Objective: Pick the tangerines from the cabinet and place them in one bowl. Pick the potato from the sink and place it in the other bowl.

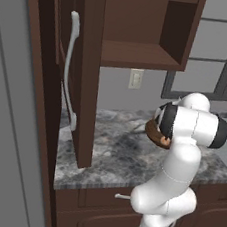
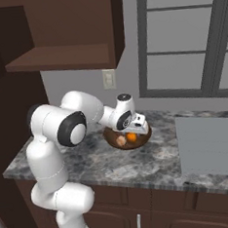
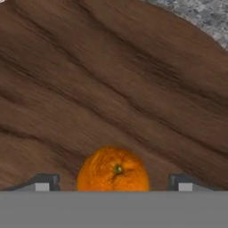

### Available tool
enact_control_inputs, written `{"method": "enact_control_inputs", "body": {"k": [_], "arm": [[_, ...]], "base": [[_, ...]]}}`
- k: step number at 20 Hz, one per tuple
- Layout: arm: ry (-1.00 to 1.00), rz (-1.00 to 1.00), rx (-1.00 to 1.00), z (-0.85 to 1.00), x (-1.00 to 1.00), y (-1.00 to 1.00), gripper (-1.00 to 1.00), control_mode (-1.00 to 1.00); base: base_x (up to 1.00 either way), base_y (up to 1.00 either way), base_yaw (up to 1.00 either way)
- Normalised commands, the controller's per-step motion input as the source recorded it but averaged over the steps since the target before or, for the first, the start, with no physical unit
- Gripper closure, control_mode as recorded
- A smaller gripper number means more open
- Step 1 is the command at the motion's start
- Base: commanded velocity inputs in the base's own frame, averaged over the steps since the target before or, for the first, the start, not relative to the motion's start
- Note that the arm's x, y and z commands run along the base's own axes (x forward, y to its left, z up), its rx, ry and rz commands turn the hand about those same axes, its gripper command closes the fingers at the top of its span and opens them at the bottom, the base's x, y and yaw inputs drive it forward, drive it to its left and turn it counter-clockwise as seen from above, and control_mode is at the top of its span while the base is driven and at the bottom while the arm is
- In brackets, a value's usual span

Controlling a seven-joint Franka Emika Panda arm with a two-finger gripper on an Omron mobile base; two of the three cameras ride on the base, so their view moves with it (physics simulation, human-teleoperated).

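Tangerine [image 3: 113, 170] between parted jaws, seemingly inside bowl [image 3: 111, 80].

Both base views look forward and down from behind the arm, sharing the grey marbled stone bench [image 1: 115, 156] and dark wooden bowl [image 2: 142, 139]; the hand view looks close into that bowl.

Rendered, even soft lighting, no glare. Cabinet [image 1: 140, 33] interior dim, darker toward back corner. Faint shading under arm on counter [image 2: 155, 166]. Hand view slightly soft, wood grain of bowl [image 3: 111, 80] smeared up close; tangerine [image 3: 113, 171] evenly lit, crisp enough. No edge distortion. Low resolution, mild pixel blur throughout.
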Motion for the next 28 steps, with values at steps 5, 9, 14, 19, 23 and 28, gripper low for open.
{"method": "enact_control_inputs", "body": {"k": [5, 9, 14, 19, 23, 28], "arm": [[-0.09, 0.00, 0.00, 0.39, -0.04, -0.05, -1.00, -1.00], [-0.12, 0.00, 0.00, 0.70, -0.29, 0.00, -1.00, -1.00], [-0.03, 0.00, -0.02, 0.55, -0.47, 0.02, -1.00, -1.00], [-0.02, 0.00, -0.02, 0.57, -0.83, 0.16, -1.00, -1.00], [-0.02, 0.01, -0.05, 0.45, -0.94, 0.58, -1.00, -1.00], [0.00, 0.03, -0.06, 0.30, -0.84, 0.79, -1.00, -1.00]], "base": [[0.00, 0.00, 0.00], [0.00, 0.00, 0.00], [0.00, 0.00, 0.00], [0.00, 0.00, 0.00], [0.00, 0.00, 0.00], [0.00, 0.00, 0.00]]}}
